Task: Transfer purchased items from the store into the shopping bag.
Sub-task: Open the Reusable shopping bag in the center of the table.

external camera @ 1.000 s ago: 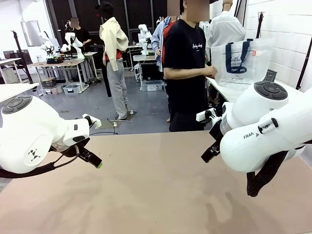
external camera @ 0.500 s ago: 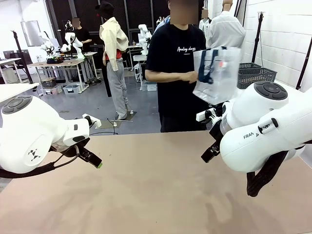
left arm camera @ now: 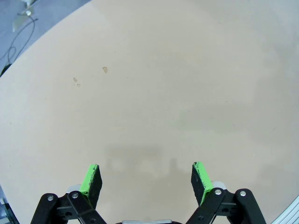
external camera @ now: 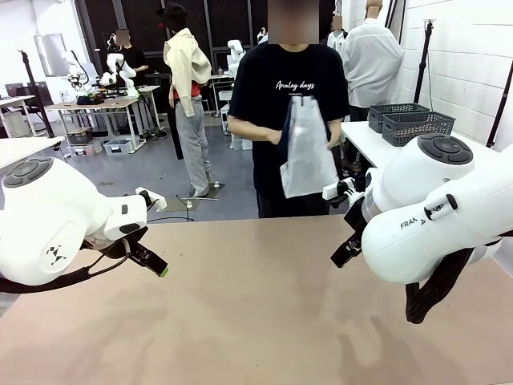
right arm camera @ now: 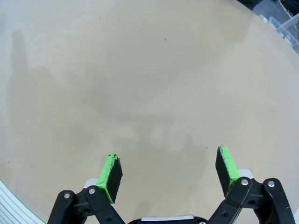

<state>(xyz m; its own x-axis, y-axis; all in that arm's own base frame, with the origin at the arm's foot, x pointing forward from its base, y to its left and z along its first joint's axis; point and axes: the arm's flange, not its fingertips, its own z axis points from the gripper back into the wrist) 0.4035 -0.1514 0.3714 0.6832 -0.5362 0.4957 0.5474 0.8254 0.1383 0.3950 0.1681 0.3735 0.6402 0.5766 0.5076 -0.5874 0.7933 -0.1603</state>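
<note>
Holding both arms clear looks wisest: the left gripper (left arm camera: 145, 176) and right gripper (right arm camera: 168, 171) hang spread and empty over the tan table (external camera: 256, 321), while the person (external camera: 268, 92) at the far side grips the shopping bag (external camera: 305, 156), slack, against the chest.

At the upper centre of the frame, the shopping bag (external camera: 307, 156) is held before the chest of a person (external camera: 268, 88) in a black T-shirt. It is seen narrow and pale. The beige table (external camera: 256, 321) is spread across the lower half. The left gripper (external camera: 157, 265) is held above it at lower left, and the right gripper (external camera: 343, 253) at centre right. Two dark lattice baskets (external camera: 413, 122) are set on a white table (external camera: 367, 143) at upper right.
</note>
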